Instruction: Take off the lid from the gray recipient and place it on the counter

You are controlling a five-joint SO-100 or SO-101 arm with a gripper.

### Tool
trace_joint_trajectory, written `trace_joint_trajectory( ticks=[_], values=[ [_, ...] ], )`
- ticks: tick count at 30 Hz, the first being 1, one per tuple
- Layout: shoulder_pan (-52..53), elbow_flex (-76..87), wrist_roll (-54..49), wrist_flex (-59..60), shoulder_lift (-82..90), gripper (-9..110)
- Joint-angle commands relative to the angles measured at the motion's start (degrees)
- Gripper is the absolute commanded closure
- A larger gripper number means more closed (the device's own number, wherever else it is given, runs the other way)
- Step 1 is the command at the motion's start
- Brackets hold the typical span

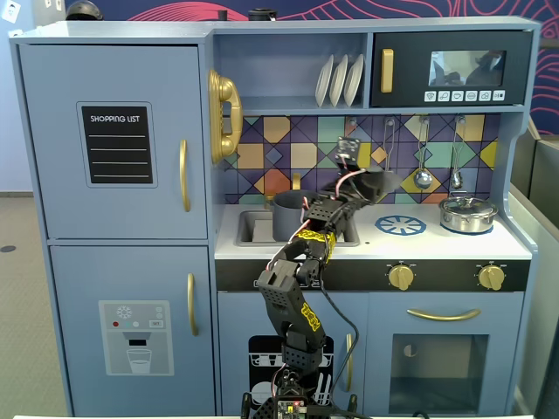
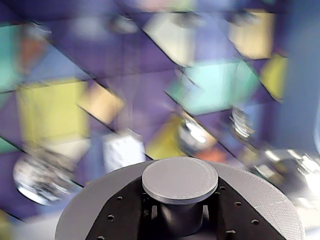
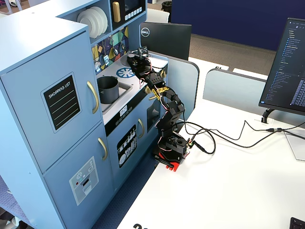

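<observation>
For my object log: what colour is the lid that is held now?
Matte dark gray; the lid shows best in the wrist view.

Bright even light; wrist view's background blurred.

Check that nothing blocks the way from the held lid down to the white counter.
Nothing visible does. The gripper holds the lid by its knob above bare counter, between the gray recipient and burner ring.

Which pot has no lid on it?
The gray recipient in the sink is open on top. The pincer holds its lid. The shiny silver pot is covered.
</observation>
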Motion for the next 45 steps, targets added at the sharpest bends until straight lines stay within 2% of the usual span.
trace_joint_trajectory(
  ticks=[1,8,19,37,38,41,45],
  values=[
    [2.4,1.2,0.8,-4.3,1.9,102],
    [2.5,7.6,-0.2,-10.8,-0.7,102],
    [2.4,12.2,-0.1,-14.8,-6.2,102],
    [2.8,10.9,-0.4,-19.4,-15.2,102],
    [2.8,11.4,-0.4,-20.0,-15.1,99],
    [3.9,13.3,0.8,-21.5,-14.2,78],
    [5.9,13.5,-0.1,-20.5,-13.1,67]
  ],
)
